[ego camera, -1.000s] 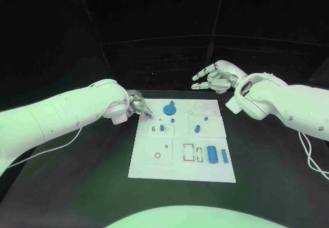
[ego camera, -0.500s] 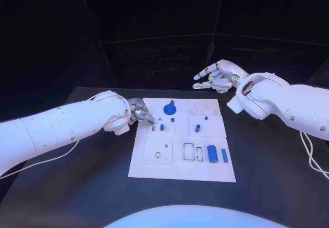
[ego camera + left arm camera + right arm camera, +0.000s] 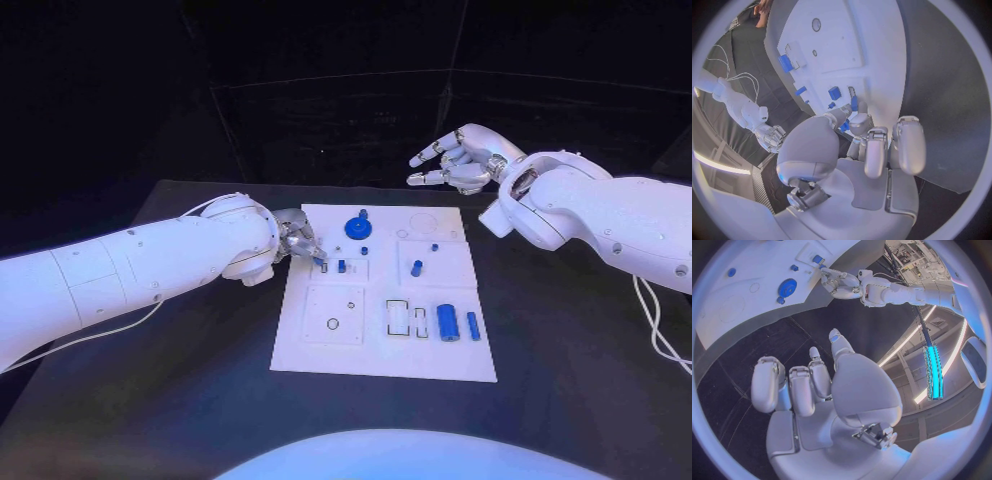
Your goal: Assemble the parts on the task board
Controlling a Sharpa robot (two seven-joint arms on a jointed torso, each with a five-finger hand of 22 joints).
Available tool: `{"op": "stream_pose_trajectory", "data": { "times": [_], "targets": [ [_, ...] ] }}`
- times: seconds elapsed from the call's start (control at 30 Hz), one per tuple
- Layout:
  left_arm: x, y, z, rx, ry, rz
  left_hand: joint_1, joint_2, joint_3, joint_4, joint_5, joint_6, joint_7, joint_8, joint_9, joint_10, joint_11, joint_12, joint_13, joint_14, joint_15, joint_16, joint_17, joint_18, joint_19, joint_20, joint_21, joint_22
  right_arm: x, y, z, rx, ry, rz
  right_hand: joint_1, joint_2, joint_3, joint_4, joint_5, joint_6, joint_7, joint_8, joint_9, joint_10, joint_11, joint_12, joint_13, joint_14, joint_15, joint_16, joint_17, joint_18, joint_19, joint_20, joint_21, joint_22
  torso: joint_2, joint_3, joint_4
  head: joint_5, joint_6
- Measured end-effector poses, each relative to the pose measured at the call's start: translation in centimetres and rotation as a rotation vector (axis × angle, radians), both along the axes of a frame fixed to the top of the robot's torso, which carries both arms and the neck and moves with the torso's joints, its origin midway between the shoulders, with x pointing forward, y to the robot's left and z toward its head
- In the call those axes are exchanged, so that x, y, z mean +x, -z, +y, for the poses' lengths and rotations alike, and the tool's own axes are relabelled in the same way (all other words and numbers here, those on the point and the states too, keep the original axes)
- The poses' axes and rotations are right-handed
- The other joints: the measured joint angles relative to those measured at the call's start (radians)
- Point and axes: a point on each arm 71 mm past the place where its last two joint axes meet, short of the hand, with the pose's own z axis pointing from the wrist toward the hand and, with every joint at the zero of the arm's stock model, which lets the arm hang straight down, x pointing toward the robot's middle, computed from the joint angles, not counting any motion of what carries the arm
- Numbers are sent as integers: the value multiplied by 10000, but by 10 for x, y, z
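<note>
One small blue part [image 3: 316, 262] is pinched in your left hand [image 3: 296, 238] over the task board [image 3: 387, 360], likely for seating; your right hand [image 3: 459, 160] hovers empty, fingers apart

No readable text, labels, numbers or signs on task board [image 3: 387, 340] or elsewhere.

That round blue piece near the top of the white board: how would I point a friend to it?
Start at the task board, the white plate in the middle of the black table, and look along its far edge. Just right of the left hand lies the round blue disc. It is wide and circular; its blue neighbours are small pegs and bars.
</note>
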Motion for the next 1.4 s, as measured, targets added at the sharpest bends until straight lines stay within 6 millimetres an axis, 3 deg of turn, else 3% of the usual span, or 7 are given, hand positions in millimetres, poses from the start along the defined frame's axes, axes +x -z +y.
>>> {"op": "stream_pose_trajectory", "data": {
  "times": [1.07, 1.4],
  "targets": [
    [-3, 1, -10, 418, 631, 320, -49, 24, 53, -33, -8, 4, 0, 39, 15, -2, 5, 0, -2, 0, 0, 0, 0, -1, 0, 0, 0, -2, 0, 0, -1, -78, -10, -32, 0, 0, 1, 0, 0, 0, 0, -1, 0, 0, 0, 0, 0, -27, -27, -38, -2, 1, 0, 0, 0, -16, -6, 1, 3, 17, -70],
    [-4, 2, -9, 492, 691, 378, -113, -39, 62, -41, -8, 27, -22, 336, 74, 57, -54, 0, 4, -37, -37, 0, 0, 0, 30, -30, 0, -2, 0, 1, -1, -85, -6, -28, -1, 0, 1, 1, 0, 0, 0, -1, 0, 0, 0, 0, 0, -23, -23, -37, -2, 1, 0, 0, 0, -15, -6, 0, 3, 12, -83]
  ]
}}
